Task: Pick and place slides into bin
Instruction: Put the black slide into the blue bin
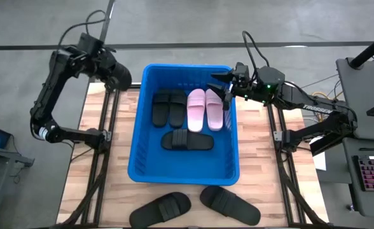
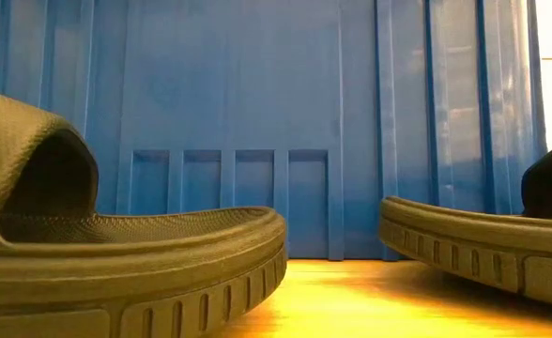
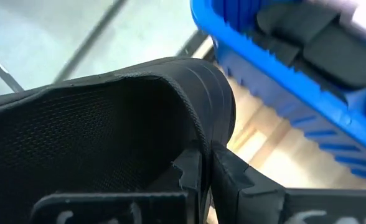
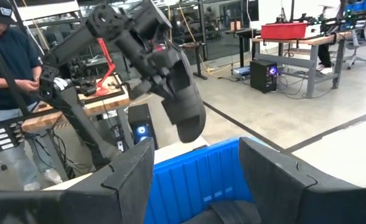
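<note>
The slides are in three places: two black ones [image 1: 168, 107], two pink ones [image 1: 205, 109] and one more black slide [image 1: 187, 140] lie inside the blue bin [image 1: 138, 162]; two black slides [image 1: 196, 205] rest on the wooden table [image 1: 91, 181] in front of the bin. The left gripper [image 1: 114, 76] is raised beside the bin's far left corner, its elbow bent, and its fingers are closed on a black slide [image 4: 184, 102]. The right gripper [image 1: 222, 88] reaches over the bin's far right corner with its fingers apart, holding nothing.
</note>
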### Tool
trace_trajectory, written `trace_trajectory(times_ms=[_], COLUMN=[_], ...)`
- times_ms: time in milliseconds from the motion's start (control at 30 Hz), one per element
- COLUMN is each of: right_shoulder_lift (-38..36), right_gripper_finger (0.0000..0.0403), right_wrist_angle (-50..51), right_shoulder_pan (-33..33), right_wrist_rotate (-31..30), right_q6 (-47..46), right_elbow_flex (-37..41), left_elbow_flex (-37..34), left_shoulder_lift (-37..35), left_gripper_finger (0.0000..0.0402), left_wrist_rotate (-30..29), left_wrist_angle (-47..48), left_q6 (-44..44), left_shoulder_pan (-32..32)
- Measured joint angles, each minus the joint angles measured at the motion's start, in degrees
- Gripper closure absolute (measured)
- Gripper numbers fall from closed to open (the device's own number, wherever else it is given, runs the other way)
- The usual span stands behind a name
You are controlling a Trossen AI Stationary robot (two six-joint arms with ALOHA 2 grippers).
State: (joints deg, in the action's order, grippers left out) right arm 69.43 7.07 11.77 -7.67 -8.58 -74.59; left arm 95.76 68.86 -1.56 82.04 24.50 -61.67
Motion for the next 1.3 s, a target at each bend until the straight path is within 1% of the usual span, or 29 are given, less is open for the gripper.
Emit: trace_trajectory(times_ms=[67,133,300,433,667,800,967,1100,1300], right_shoulder_lift=[0.00,0.00,0.00,0.00,0.00,0.00,0.00,0.00,0.00], right_gripper_finger=[0.0179,0.0179,0.0179,0.0179,0.0179,0.0179,0.0179,0.0179,0.0179], right_wrist_angle=[0.00,-0.01,-0.02,-0.02,-0.12,-0.13,-0.16,-0.17,-0.17], right_shoulder_pan=[0.02,0.01,0.02,0.00,0.01,0.00,0.01,0.00,0.04], right_wrist_rotate=[-0.01,-0.03,-0.16,-1.82,-3.52,-4.87,-6.08,-6.11,-7.91], right_q6=[-0.37,-0.91,-1.11,-1.51,-1.87,-1.95,-1.97,-1.97,-3.22], right_elbow_flex=[0.00,0.00,0.00,0.00,0.00,0.00,0.00,0.00,0.00], left_elbow_flex=[2.28,4.55,9.40,12.02,12.38,12.10,11.75,11.59,11.44], left_shoulder_lift=[0.00,0.00,-0.04,-0.07,0.01,0.58,0.93,1.73,2.78], left_gripper_finger=[0.0401,0.0401,0.0401,0.0401,0.0401,0.0401,0.0401,0.0401,0.0401], left_wrist_rotate=[0.38,2.06,9.19,15.33,25.93,33.93,42.13,52.10,61.64], left_wrist_angle=[-0.15,-0.66,-2.34,-5.71,-11.52,-14.61,-19.34,-22.29,-29.47], left_q6=[-0.05,-0.12,-0.39,-2.19,-4.93,-7.68,-8.88,-9.75,-11.29], left_shoulder_pan=[-0.01,-0.02,-0.02,-0.02,-0.02,0.00,0.28,0.31,0.89])
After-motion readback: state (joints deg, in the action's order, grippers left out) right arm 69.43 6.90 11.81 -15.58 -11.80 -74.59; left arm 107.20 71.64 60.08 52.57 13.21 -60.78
